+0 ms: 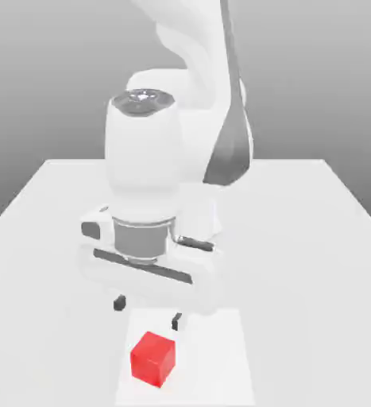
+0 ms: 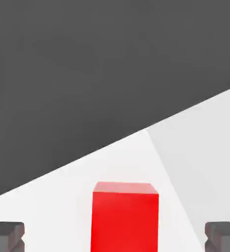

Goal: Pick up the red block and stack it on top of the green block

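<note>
The red block sat ungrasped; above it, the fingers were spread wide and empty. Lifting and stacking both remained.

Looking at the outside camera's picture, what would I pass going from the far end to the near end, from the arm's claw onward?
The claw's two black fingertips, then the red block, then the near edge of the white sheet.
</note>
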Motion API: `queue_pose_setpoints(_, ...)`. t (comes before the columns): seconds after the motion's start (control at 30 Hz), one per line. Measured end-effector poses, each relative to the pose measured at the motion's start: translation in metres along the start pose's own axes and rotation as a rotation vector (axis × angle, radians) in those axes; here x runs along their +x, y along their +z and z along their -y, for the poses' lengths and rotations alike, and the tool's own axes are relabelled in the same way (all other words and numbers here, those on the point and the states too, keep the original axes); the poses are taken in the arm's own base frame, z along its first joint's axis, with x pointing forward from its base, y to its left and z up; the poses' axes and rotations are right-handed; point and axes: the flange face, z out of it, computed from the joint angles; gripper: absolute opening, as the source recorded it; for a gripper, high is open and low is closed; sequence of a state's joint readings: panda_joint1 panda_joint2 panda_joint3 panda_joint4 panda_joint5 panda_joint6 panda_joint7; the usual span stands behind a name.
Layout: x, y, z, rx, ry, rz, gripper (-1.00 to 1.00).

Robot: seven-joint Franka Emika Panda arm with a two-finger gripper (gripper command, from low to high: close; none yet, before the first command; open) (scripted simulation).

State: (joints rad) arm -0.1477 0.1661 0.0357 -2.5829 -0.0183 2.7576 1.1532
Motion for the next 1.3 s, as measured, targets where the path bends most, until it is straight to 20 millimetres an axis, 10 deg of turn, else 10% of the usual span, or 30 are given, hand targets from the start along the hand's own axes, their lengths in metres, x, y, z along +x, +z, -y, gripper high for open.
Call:
queue_pose_setpoints(0.13,-0.001,0.049,-0.002,-0.007,0.004,0.005,0.0)
queue_pose_setpoints(0.17,-0.001,0.055,-0.003,-0.007,0.004,0.005,-1.0)
queue_pose_setpoints(0.4,-0.001,0.054,-0.003,-0.007,0.004,0.004,-1.0)
queue_pose_setpoints(0.6,0.007,-0.005,-0.001,-0.007,0.026,0.005,-1.0)
queue_pose_setpoints(0.83,0.14,-0.025,-0.002,-0.004,0.355,0.009,-1.0)
queue_pose_setpoints(1.03,0.262,-0.04,-0.04,-0.006,0.648,0.006,-1.0)
queue_pose_setpoints(1.17,0.294,-0.001,-0.056,-0.007,0.724,0.003,-1.0)
queue_pose_setpoints(1.2,0.295,0.012,-0.057,-0.007,0.726,0.003,1.0)
queue_pose_setpoints(1.3,0.295,0.012,-0.057,-0.007,0.726,0.003,1.0)
